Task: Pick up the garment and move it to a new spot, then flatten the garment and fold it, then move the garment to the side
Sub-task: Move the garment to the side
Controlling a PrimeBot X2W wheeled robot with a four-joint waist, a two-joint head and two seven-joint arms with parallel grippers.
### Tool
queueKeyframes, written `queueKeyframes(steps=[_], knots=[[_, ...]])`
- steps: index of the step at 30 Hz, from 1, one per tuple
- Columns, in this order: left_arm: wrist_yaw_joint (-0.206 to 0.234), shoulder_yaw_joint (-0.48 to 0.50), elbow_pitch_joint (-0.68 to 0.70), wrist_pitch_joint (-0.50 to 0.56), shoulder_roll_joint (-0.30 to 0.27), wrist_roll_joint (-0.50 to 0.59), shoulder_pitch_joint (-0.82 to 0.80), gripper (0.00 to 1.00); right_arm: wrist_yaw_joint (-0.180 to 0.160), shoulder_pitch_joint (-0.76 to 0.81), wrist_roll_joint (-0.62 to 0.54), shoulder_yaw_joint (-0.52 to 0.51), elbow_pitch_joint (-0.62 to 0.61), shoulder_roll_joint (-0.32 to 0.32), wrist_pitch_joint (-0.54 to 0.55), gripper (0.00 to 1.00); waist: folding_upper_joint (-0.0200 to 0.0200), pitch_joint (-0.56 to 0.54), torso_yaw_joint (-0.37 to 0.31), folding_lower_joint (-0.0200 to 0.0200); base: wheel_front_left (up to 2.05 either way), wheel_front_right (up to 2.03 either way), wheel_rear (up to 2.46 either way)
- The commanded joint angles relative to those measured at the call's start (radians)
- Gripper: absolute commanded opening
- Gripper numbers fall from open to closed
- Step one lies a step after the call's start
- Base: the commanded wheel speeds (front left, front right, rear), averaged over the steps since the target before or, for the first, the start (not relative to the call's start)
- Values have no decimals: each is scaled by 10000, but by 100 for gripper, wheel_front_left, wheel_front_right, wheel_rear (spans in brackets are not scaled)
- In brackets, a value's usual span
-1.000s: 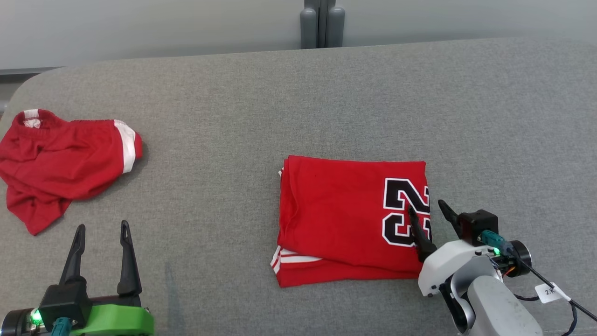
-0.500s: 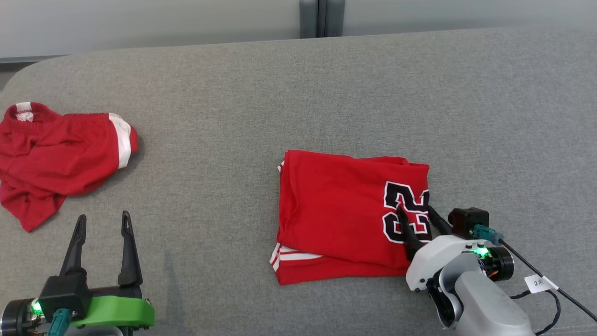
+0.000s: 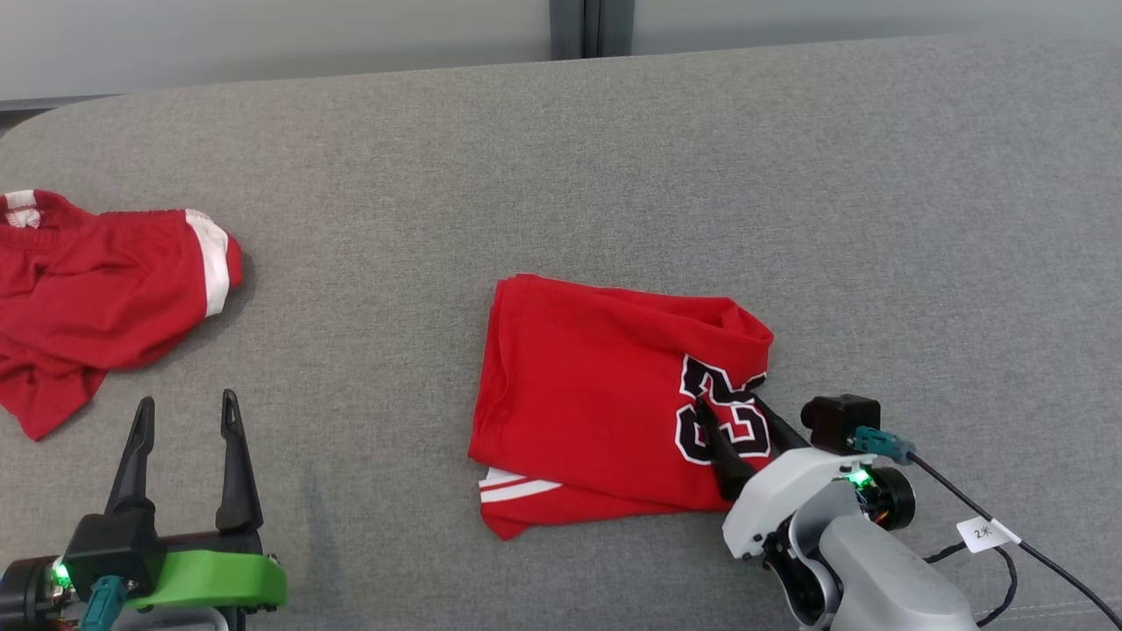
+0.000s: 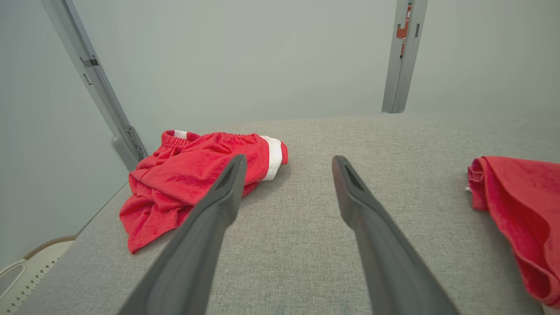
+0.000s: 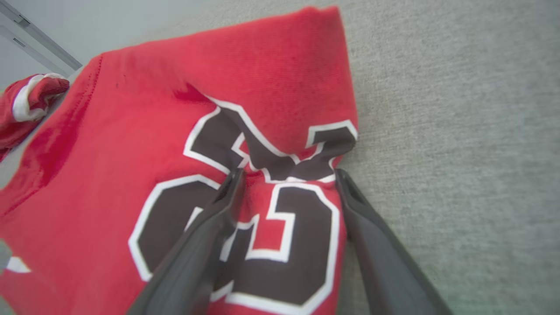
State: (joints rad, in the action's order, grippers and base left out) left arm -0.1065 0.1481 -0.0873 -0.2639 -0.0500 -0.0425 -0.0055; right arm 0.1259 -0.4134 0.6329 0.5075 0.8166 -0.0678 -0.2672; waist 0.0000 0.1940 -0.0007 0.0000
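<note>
Change over last second: shoved folded red jersey [image 3: 596, 403] leftward across grey fabric surface [image 3: 561, 158] with right gripper [image 3: 727, 401], closing gap toward crumpled red shorts [image 3: 96, 298] at far left a little. Partly camera drift, but also rucked up right edge, flat before, now humped into a ridge by black number print [image 5: 245, 227]. Twisted whole stack slightly too. State of right gripper: fingers spread wide, straddling that ridge from near right, cloth bulging between them and touching both inner faces in wrist view; reads as pushing, not pinching. Other side, left gripper [image 3: 187, 400]: spread wide, holding nothing, parked near left, well apart from jersey. Meaning for task: looks like last step, moving folded garment aside, done by sliding rather than lifting; fold holding so far, right end getting messy, some risk of peeling top layer if pushed further. Location: right of centre on surface, right end touching right gripper. Orientation: long axis roughly left-right, skewed, far edge dropping nearer toward right; number end pointing right toward gripper, rounded fold edge facing left, white stripes [image 3: 508, 486] peeking out at near-left corner
</note>
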Motion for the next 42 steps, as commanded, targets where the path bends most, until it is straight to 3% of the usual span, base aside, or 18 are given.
queueKeyframes(steps=[1,3,4,5,6,11,19,28,42], knots=[[-39,-16,28,1,-23,-9,-191,100,86,242,184,340,215,190,183,100,0,-1,12,0,0,0,0],[-54,-29,27,1,-22,-22,-202,100,83,174,202,631,487,40,285,100,0,9,21,0,0,0,0],[-58,-24,38,1,-21,-27,-206,100,73,118,102,766,635,-29,321,40,0,20,20,0,0,0,0],[-59,-27,42,1,-20,-26,-198,100,72,30,66,793,715,-62,291,9,0,27,20,0,0,0,0],[-57,-27,49,1,-20,-28,-185,100,64,-58,116,794,761,-56,250,0,0,36,21,0,0,0,0],[-52,56,72,1,-19,-77,-158,100,44,-624,-37,665,668,-350,98,0,0,110,-8,0,0,0,0],[-68,57,411,1,-17,-66,-454,100,40,-1880,-1150,545,70,-1348,36,0,0,558,-119,0,0,0,0],[-161,-186,1236,1,-162,19,-1480,100,40,-4042,-1544,660,38,-2461,34,0,0,2092,-293,0,0,0,0],[-233,-782,2937,1,-1179,378,-2930,100,40,-7076,-1290,-300,839,-4102,33,0,0,4724,-1912,0,0,0,0]])
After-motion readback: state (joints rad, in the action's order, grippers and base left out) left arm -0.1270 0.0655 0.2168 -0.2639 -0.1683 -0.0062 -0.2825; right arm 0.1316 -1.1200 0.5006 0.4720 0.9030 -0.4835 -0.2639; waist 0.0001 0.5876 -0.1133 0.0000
